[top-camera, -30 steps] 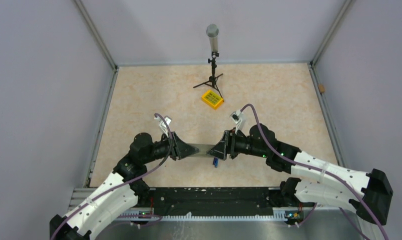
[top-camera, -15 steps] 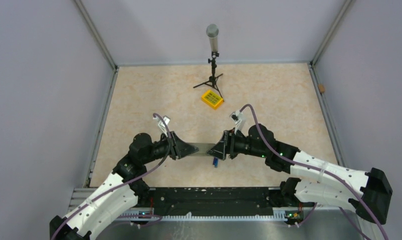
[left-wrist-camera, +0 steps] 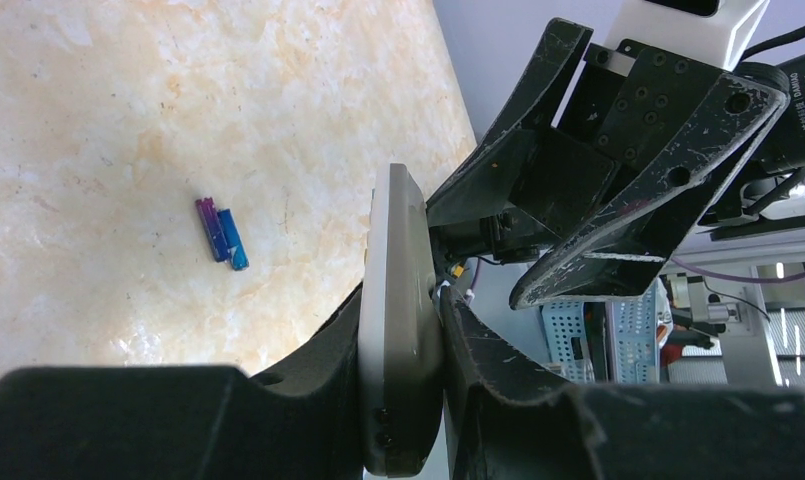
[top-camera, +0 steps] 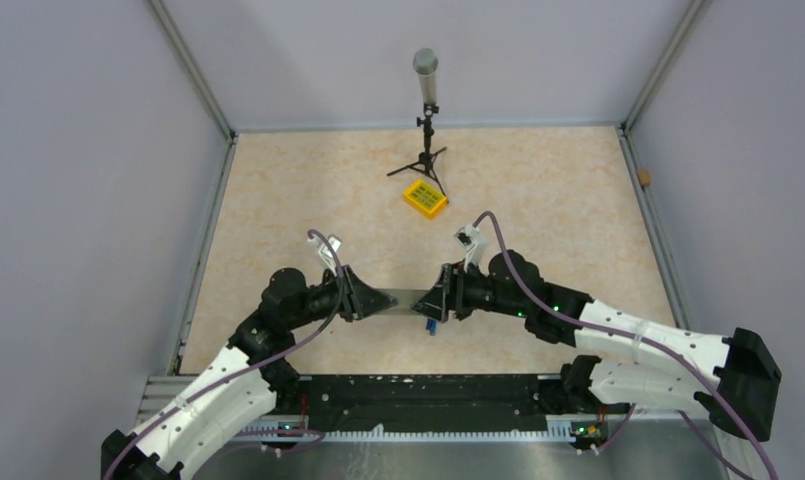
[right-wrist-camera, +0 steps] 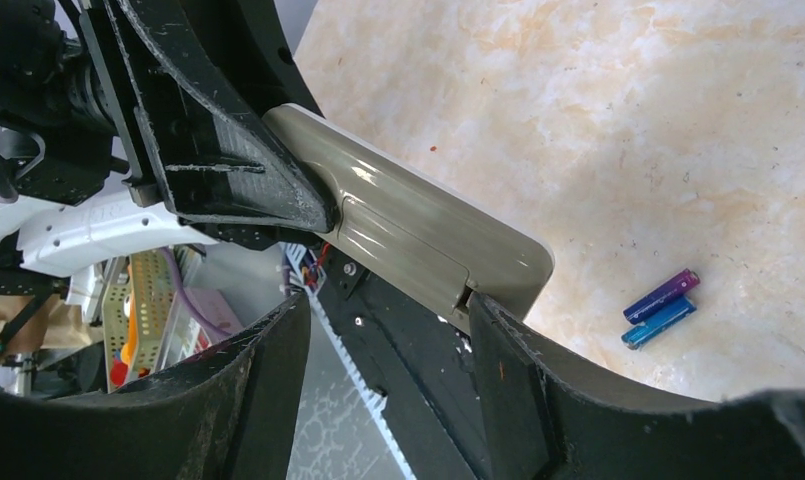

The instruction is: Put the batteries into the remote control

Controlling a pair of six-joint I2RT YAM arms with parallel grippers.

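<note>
Left tool [left-wrist-camera: 398, 310] is clenched on one end of the remote [right-wrist-camera: 408, 230] and holds it lifted off the worktop [top-camera: 538, 200], level between the two arms near the front edge. On that pale stone-patterned worktop, well behind the arms, stand a microphone stand [top-camera: 427, 130] and a yellow box [top-camera: 425, 198], neither of which plays any part here. The remote shows its plain back to the right wrist camera, and the smooth battery cover looks to be in place, its seam closed, so the compartment is not yet open. The two batteries [right-wrist-camera: 661, 308] lie side by side and touching on the worktop, just below and beside the remote's free end, with nothing gripping them. By my reading the task is at an early stage: the remote has been picked up and braced, while the cover has to come off, both batteries have to be picked up and seated, and the cover has to go back on. Right tool [right-wrist-camera: 388, 300] stands with its jaws part open, at the remote's back near its free end. One finger rests against the remote near the end of the cover, and the other stands clear of it, so it is released rather than grasping and carries nothing.
</note>
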